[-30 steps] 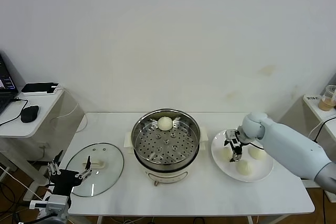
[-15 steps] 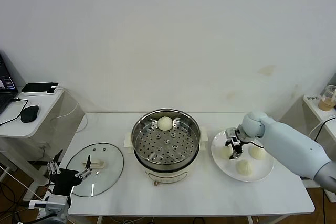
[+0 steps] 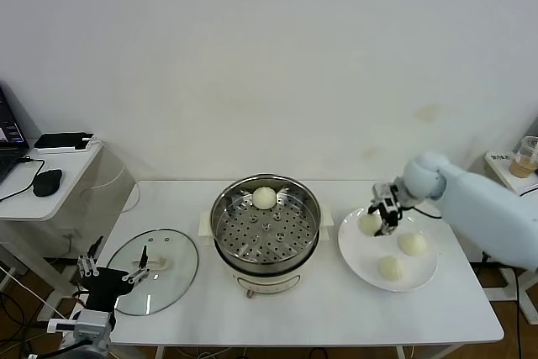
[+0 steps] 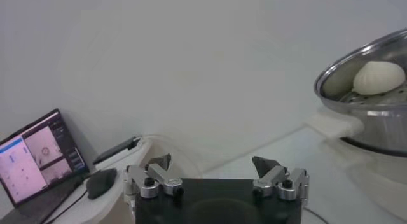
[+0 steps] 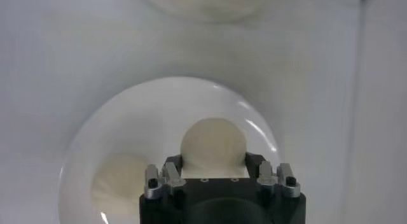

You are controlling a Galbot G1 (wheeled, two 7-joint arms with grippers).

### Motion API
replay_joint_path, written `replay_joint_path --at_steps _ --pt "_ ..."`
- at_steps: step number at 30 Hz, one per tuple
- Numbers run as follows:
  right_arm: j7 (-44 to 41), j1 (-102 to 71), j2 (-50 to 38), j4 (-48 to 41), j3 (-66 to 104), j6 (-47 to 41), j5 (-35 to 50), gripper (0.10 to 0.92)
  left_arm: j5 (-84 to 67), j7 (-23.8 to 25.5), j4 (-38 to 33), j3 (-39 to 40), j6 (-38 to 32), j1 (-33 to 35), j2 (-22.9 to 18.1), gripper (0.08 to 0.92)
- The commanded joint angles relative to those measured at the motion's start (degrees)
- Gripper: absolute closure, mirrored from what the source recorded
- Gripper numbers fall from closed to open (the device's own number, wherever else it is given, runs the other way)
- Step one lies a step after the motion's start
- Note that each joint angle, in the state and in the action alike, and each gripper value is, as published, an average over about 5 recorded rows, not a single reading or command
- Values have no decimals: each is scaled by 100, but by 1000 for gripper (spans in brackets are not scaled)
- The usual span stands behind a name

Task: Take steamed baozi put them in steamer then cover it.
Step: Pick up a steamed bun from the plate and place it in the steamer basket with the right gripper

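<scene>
Nearest, the left hand (image 3: 109, 275) waits with fingers spread wide by the cover (image 3: 153, 271) lying flat on the surface (image 3: 336, 308). Beyond it, the steamer (image 3: 266, 226) holds one baozi (image 3: 264, 197), which the left wrist view shows sitting on the perforated tray. To the right, the right hand (image 3: 380, 219) grips a bun (image 3: 368, 224), apparently lifted clear of the white plate (image 3: 361, 262); two others (image 3: 411, 244) remain there.

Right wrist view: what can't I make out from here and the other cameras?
- Right wrist view: right gripper body hides the lower part of the held baozi and the pads' contact.
- Head view: steamer knob too small.
- Left wrist view: glass lid unseen, below the frame; left gripper parked open.
</scene>
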Motion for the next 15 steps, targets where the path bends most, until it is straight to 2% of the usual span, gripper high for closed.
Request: replay_joint_path --at_steps 1,7,15 --pt "15 1601 -219 654 -955 -221 965 406 -4 -1 7 26 -1 -15 5 177" --pt "308 2438 630 818 -1519 -644 1844 405 -27 -3 41 32 6 -89 56 177" --pt "785 2086 2073 483 -1530 -1272 2544 398 -101 2 53 -77 19 -111 137 177"
